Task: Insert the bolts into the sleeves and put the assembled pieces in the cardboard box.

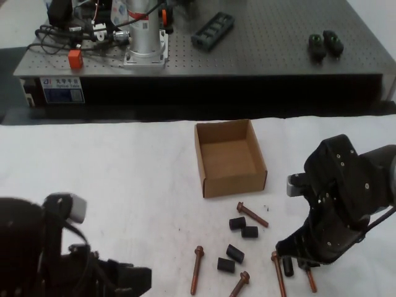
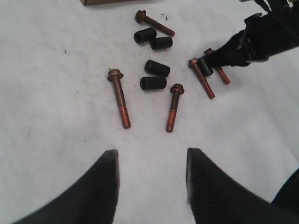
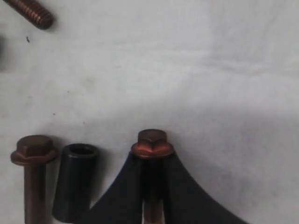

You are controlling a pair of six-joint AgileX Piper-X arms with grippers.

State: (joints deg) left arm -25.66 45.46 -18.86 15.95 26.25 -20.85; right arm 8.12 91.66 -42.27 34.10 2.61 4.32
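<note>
The cardboard box (image 1: 213,185) stands open on the white cloth. In front of it lie several copper bolts (image 1: 197,270) (image 2: 119,98) and short black sleeves (image 1: 234,253) (image 2: 157,68). At the near right, my right gripper (image 3: 152,186) is down at the cloth, shut on the shank of a bolt (image 3: 152,144) just behind its hex head. A loose sleeve (image 3: 74,182) and another bolt (image 3: 32,154) lie right beside it. My left gripper (image 2: 152,184) hovers open at the near left, short of the scattered parts, with nothing between its fingers (image 2: 103,191).
Behind the cloth is a dark perforated bench (image 1: 260,49) with a metal post (image 1: 145,31), an orange block (image 1: 75,59), a black tray (image 1: 212,29) and two black round parts (image 1: 325,44). The cloth left of the box is bare.
</note>
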